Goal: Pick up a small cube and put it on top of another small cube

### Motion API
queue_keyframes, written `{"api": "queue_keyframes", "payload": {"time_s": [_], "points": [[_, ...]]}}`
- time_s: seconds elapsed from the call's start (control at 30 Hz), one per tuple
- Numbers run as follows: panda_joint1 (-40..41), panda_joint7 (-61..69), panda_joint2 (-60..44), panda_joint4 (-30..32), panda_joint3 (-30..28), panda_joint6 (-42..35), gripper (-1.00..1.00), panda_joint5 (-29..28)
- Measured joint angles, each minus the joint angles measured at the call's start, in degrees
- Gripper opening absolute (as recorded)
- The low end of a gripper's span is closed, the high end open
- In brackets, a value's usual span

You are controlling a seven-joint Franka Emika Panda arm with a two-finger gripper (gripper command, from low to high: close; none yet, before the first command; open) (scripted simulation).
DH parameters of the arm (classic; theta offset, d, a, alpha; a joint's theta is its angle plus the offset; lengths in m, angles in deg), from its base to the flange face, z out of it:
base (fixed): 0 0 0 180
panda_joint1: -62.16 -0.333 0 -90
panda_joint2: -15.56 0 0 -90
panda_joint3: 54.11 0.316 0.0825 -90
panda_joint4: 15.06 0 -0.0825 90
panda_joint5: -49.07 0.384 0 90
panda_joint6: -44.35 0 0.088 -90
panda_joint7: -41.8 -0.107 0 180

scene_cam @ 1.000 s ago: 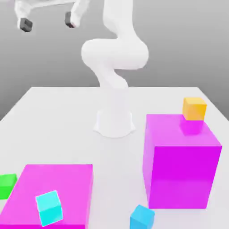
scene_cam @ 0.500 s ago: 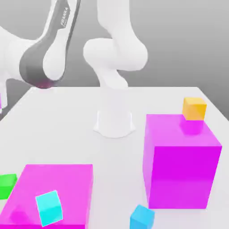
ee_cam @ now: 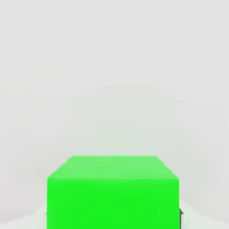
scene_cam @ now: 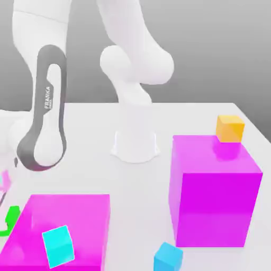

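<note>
**White table, grey backdrop: gripper closed on green cube at near-left edge**

Flat white table (scene_cam: 79,137) under a plain grey gradient background, no walls or fixtures visible.

Green cube (ee_cam: 112,192) sits at the exterior view's left edge, beside the low magenta block (scene_cam: 63,222), mostly hidden there behind the arm. Gripper (scene_cam: 6,204) is down on it, jaws narrowed onto the cube; hand view has the cube right between the fingers, white surface behind it.

Orange-yellow cube (scene_cam: 229,128) rests on the back corner of the tall magenta block (scene_cam: 214,190), well apart on the exterior view's right.

Cyan cube (scene_cam: 57,245) is tilted on top of the low block, near its front. Blue cube (scene_cam: 168,257) lies near the tall block's front. Arm base (scene_cam: 135,145) stands mid-table.
</note>
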Motion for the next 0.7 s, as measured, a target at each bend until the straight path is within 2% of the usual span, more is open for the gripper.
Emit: {"api": "queue_keyframes", "payload": {"time_s": [0.2,0.37,0.7], "points": [[-3.18,-3.67,11.20,2.14,-1.57,-8.79,-1.00,-4.11],[-11.32,-7.34,21.77,3.40,4.33,-17.25,-1.00,-4.79],[-26.85,-12.30,41.86,5.91,14.95,-33.86,-1.00,-1.99]]}}
